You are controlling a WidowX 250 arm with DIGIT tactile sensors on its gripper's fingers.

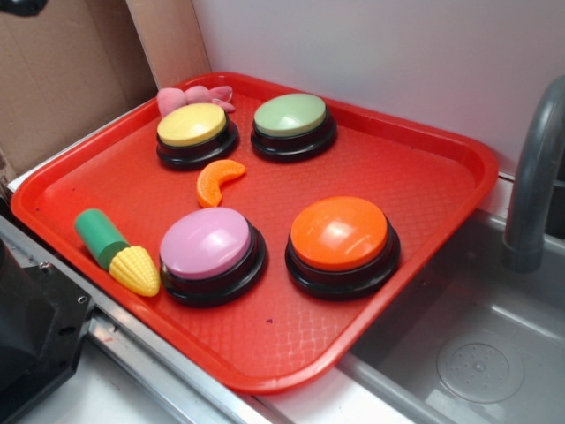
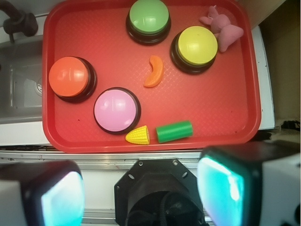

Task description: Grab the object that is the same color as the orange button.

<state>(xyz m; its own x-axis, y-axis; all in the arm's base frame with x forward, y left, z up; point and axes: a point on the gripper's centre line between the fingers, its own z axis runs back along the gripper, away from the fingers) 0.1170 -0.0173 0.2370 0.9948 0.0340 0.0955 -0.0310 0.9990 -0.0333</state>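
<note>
The gripper (image 2: 141, 193) hangs with fingers apart, well above the tray (image 2: 235, 117). The orange slice (image 2: 154, 71) lies between the yellow button (image 2: 197, 45) and pink button (image 2: 115, 109); a descent slightly off could strike either button, and the glossy slice may slip.

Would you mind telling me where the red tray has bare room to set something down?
The red tray is bare along its sink-side edge, beyond the green button and orange button, and at the near corner below the pink button. The middle is crowded: the orange segment sits among the buttons, near the yellow button.
</note>
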